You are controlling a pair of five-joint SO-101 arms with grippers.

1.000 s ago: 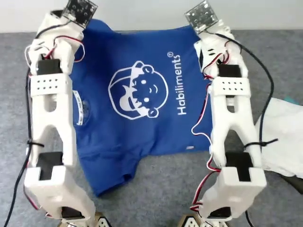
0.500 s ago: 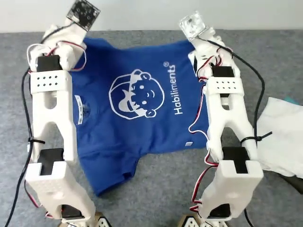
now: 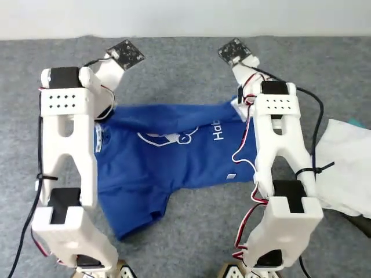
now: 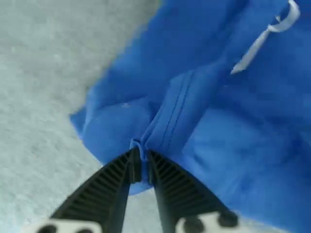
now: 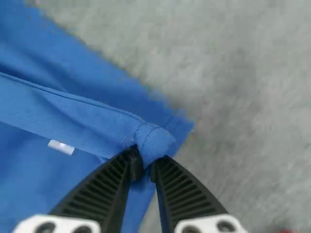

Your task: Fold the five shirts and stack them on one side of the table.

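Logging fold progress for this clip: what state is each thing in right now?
blue shirt: partly folded, far edge doubled over the print.
left tool: shut on the blue shirt's edge.
right tool: shut on the blue shirt's edge.
white cloth: lying loose, held by neither tool.

The bench (image 3: 185, 63) is covered edge to edge in a grey, carpet-like surface, with a pale wall running along its far side. A blue shirt (image 3: 174, 165) lies across the middle, its far part doubled over toward the near edge (half of the white print is covered), and one sleeve trails toward the near side. Off to the right, well apart, a white garment (image 3: 348, 168) lies crumpled with a teal sliver (image 3: 360, 123) at its far edge.
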